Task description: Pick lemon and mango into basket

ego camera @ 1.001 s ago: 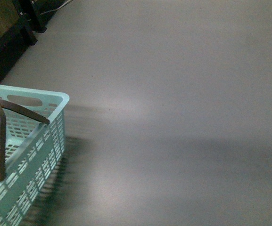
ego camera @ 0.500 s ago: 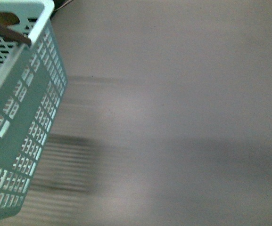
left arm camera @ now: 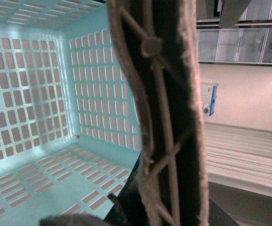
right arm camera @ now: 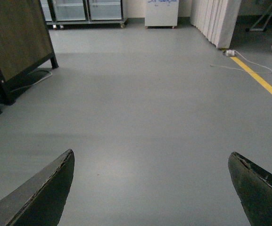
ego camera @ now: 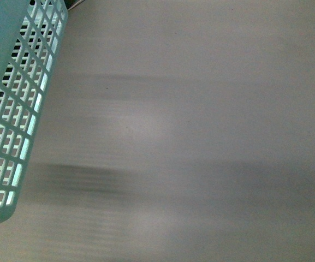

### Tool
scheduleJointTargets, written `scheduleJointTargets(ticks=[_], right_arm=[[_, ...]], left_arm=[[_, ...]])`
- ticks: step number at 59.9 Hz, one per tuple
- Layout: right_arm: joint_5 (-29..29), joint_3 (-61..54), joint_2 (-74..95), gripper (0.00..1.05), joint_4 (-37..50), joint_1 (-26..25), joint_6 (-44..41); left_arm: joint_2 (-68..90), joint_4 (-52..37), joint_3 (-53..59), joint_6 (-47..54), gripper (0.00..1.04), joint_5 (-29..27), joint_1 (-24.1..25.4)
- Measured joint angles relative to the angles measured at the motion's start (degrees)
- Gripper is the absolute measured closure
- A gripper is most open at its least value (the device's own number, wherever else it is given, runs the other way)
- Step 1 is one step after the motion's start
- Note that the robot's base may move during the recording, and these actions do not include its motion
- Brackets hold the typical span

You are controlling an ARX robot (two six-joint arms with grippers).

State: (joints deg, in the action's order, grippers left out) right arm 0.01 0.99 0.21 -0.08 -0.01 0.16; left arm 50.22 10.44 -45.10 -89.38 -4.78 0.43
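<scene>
Basket handle (left arm camera: 171, 117) in L claw (left arm camera: 136, 209)

You see the basket (ego camera: 15, 125) in pale turquoise, its walls a regular lattice of rectangular slots, some glowing whitish. Across its interior runs the handle (left arm camera: 166, 94), dark brown with paler tan edges and criss-cross ribbing. Beside the basket, the floor (ego camera: 201, 136) is plain grey with darker shadow bands.
</scene>
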Motion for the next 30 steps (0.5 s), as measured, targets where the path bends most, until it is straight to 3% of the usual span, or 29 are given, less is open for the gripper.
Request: scheduleJointTargets(ticks=[30], right_arm=[[0.0,0.0,0.0,0.09,0.0,0.0,0.0]], left_arm=[[0.1,0.1,0.0,0.0,1.0,-0.2,0.0]])
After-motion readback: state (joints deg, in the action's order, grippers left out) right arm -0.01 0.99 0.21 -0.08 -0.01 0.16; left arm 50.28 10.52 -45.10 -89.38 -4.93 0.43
